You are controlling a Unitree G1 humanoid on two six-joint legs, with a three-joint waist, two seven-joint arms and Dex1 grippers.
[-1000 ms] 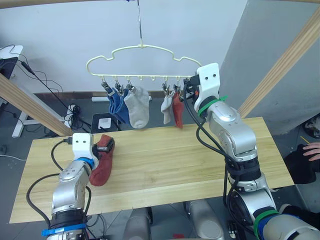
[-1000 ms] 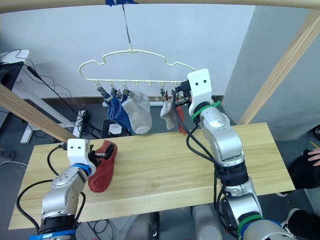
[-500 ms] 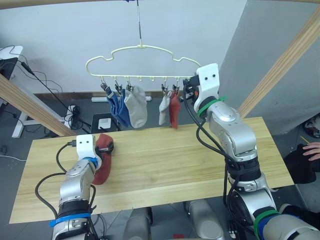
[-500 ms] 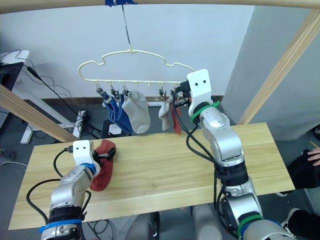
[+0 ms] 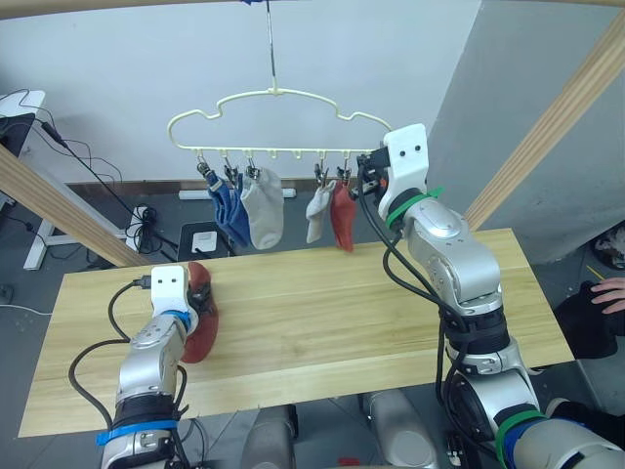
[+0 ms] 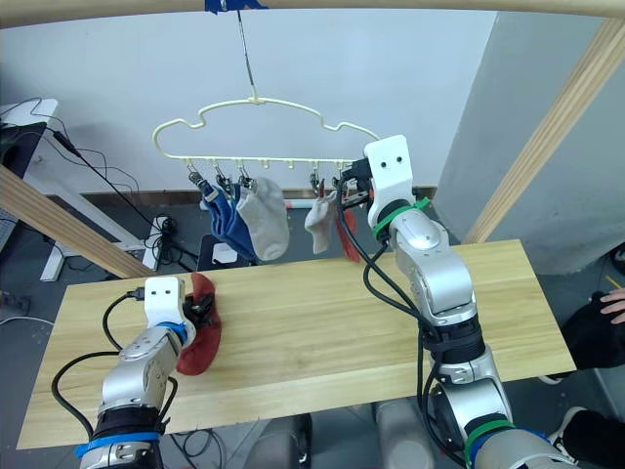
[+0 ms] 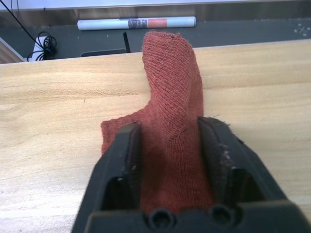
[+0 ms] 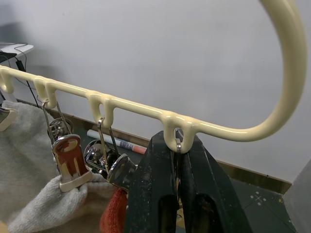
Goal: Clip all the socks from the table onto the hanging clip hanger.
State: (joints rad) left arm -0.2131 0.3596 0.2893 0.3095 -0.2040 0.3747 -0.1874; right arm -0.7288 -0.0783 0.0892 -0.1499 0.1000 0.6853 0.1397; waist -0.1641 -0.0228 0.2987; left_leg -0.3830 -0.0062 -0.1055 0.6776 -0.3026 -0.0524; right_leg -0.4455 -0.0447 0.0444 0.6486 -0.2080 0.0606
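Gripping the last rust-red sock, the left end effector is being held low on the worktop. The right end effector is being pinched narrow on a hanger clip. Five socks are hanging; lifting this one to a free clip is judged next.

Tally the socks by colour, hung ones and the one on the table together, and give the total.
Rust-red socks: 2, one clipped to the hanger, one on the table
Light grey socks: 2, both hung
Royal blue socks: 2, hung, overlapping
Total: 6
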